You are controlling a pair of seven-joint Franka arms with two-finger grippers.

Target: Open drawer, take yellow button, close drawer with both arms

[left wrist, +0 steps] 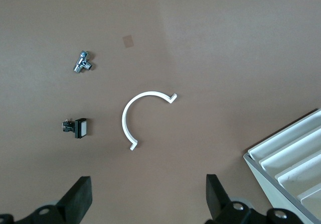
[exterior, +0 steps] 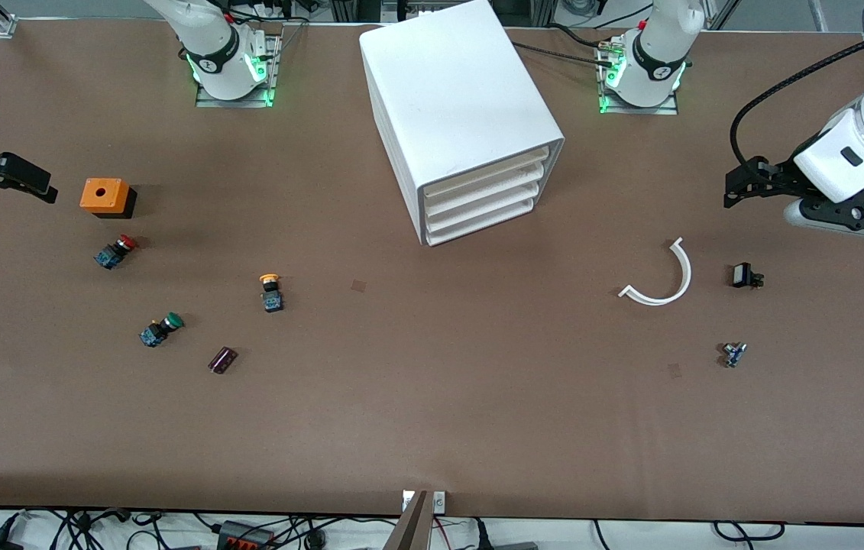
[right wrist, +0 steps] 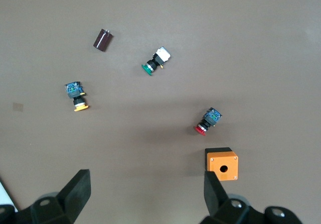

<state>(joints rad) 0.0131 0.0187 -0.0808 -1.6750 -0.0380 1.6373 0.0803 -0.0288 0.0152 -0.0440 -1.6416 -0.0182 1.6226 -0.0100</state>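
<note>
Four white drawers sit shut in the cabinet (exterior: 462, 114) at upper centre, the top drawer (exterior: 481, 182) included. Left of centre, the button (exterior: 271, 292) lies on the table (exterior: 432, 412). Both the left gripper (left wrist: 145, 199) and right gripper (right wrist: 145, 199) hang spread and empty at the frame's edges.

A high front camera faces both arm bases across the whole bench (exterior: 432, 428), while each wrist camera looks straight down from well above it, the left sharing the cabinet's (exterior: 462, 114) corner (left wrist: 296, 153), the right the orange box (exterior: 105, 196) (right wrist: 221, 164).
</note>
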